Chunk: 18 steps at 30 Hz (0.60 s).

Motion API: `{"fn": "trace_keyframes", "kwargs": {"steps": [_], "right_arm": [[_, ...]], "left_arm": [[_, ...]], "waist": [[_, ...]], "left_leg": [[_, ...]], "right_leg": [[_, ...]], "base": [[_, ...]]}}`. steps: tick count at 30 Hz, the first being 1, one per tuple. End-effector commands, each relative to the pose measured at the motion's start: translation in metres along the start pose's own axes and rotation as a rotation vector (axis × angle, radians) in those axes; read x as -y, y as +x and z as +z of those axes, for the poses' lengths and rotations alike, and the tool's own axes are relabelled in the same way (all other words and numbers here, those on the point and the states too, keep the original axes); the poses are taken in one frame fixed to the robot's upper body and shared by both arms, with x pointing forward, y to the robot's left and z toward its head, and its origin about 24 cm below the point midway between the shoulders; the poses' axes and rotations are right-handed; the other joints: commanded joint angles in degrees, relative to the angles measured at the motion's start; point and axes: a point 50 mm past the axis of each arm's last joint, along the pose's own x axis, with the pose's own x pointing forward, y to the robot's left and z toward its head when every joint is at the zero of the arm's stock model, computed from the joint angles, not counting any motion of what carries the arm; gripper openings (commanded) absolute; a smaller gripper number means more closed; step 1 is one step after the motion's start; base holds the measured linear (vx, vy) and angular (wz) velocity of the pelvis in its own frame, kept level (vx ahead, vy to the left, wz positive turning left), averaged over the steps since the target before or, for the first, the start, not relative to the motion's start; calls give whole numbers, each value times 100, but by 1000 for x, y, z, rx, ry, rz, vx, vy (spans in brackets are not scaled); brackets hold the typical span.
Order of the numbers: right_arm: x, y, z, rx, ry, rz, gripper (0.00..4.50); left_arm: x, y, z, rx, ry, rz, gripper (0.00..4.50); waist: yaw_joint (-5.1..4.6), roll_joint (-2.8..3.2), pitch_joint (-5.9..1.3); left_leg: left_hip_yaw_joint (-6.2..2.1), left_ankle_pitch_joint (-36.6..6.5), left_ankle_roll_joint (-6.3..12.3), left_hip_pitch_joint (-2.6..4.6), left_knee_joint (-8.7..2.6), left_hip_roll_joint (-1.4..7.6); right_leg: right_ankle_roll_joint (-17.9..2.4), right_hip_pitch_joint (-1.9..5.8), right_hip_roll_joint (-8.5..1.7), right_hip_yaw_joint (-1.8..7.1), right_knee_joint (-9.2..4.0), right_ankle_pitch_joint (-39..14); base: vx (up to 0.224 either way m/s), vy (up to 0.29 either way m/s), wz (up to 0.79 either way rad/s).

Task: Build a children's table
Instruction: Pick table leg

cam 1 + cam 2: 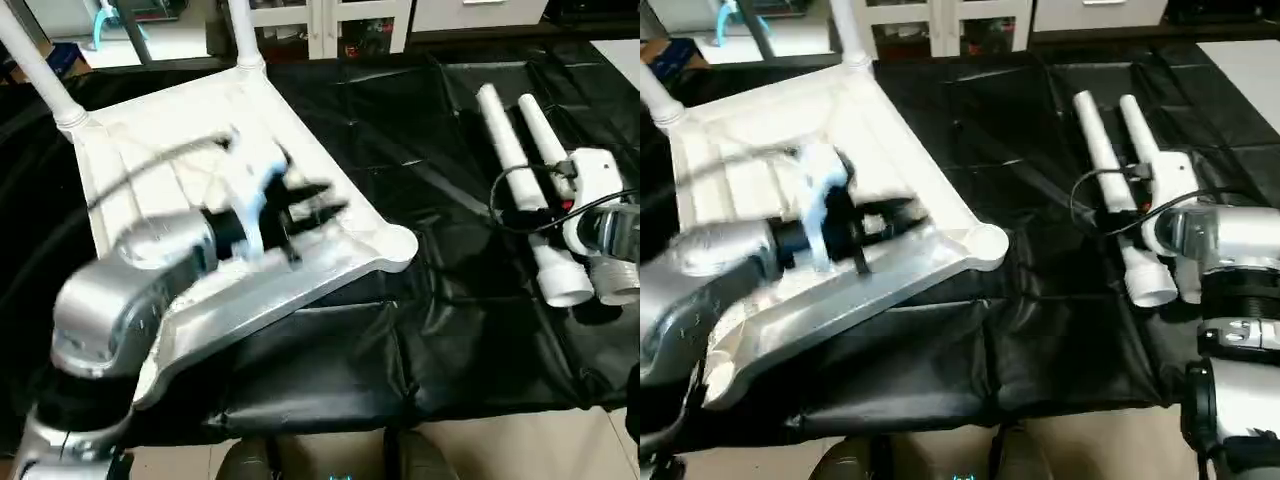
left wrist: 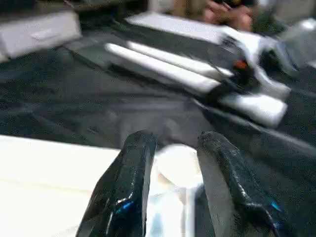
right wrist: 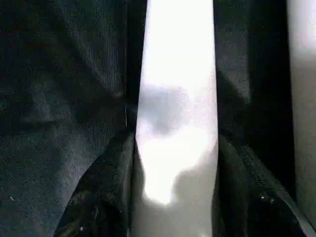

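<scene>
- Table top upside down on black sheet, two legs already socketed at far corners.
- Right pincer straddling loose leg, fingers flanking it; firm pinch unconfirmed. Recommend centring before lifting.
- Left pincer part-spread, empty, over near corner socket.

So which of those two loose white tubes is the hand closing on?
Look at the black mat, right of the upturned tabletop. Two white legs lie side by side there. The right hand straddles the left leg, nearer the tabletop; its neighbour lies free.
</scene>
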Motion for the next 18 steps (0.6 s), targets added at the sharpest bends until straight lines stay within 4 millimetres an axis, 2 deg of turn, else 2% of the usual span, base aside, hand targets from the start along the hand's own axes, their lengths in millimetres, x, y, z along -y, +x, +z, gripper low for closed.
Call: {"fn": "trace_keyframes", "kwargs": {"steps": [1, 4, 6, 8, 9, 10, 11, 12, 13, 15, 16, 17, 18], "right_arm": [[-5, -12, 21, 126, 5, 36, 182], [-14, -25, 38, 236, 16, 97, 182], [-24, -37, 51, 315, 29, 170, 182], [-49, -60, 71, 462, 20, 382, 182], [-50, -60, 72, 465, 20, 390, 182], [-64, -71, 77, 515, 17, 522, 182], [-80, -84, 78, 561, 15, 702, 182], [-80, -84, 78, 561, 15, 702, 182], [-98, -98, 74, 562, -10, 887, 182], [-100, -99, 74, 561, -12, 896, 182], [-112, -107, 67, 543, -33, 1016, 182], [-119, -113, 62, 526, -37, 1105, 182], [-124, -118, 59, 514, -39, 1163, 182]], "left_arm": [[-11, 0, 6, 36, -6, 80, 174], [-26, 1, 12, 81, -57, 191, 174], [-35, 3, 18, 124, -128, 248, 200], [-46, 10, 30, 218, -263, 293, 206], [-46, 10, 30, 221, -267, 293, 210], [-47, 16, 36, 266, -319, 280, 220], [-42, 25, 45, 313, -362, 225, 233], [-42, 25, 45, 313, -362, 225, 244], [-36, 35, 56, 360, -399, 157, 247], [-35, 36, 57, 363, -402, 154, 261], [-34, 42, 65, 386, -409, 134, 277], [-34, 46, 71, 400, -412, 125, 277], [-35, 48, 74, 409, -414, 120, 286]], "waist": [[14, -158, -589], [22, -156, -607], [25, -148, -616], [22, -151, -613], [36, -162, -623], [34, -171, -624], [47, -192, -627], [55, -186, -628], [70, -183, -633], [96, -183, -636], [92, -238, -634], [104, -234, -624], [131, -201, -630]], "left_leg": [[118, -696, 552, 74, -288, -127], [117, -571, 641, 64, -276, -139], [116, -590, 677, 73, -272, -146], [129, -585, 727, 72, -265, -161], [121, -595, 779, 77, -265, -159], [111, -573, 808, 71, -267, -158], [122, -559, 920, 81, -263, -156], [115, -540, 958, 73, -265, -140], [104, -483, 977, 74, -264, -131], [102, -321, 1047, 63, -259, -121], [115, -284, 1027, 57, -260, -126], [123, -294, 1018, 67, -262, -138], [111, -291, 1013, 80, -264, -140]], "right_leg": [[-1309, 484, 67, 47, -312, -1305], [-1347, 502, 79, 48, -285, -1055], [-1350, 509, 75, 43, -293, -1078], [-1392, 508, 95, 49, -293, -1004], [-1400, 515, 95, 44, -291, -978], [-1401, 521, 91, 35, -282, -969], [-1437, 515, 83, 42, -292, -949], [-1446, 512, 77, 41, -288, -947], [-1444, 503, 73, 31, -279, -949], [-1455, 495, 71, 31, -282, -888], [-1426, 494, 82, 35, -300, -923], [-1387, 489, 84, 45, -312, -980], [-1334, 489, 72, 45, -315, -1082]], "base": [[0, 0, 0], [0, 0, 0], [0, 0, 0], [0, 0, 0], [0, 0, 0], [0, 0, 0], [0, 0, 0], [0, 0, 0], [0, 0, 0], [0, 0, 0], [0, 0, 0], [0, 0, 0], [0, 0, 0]]}}
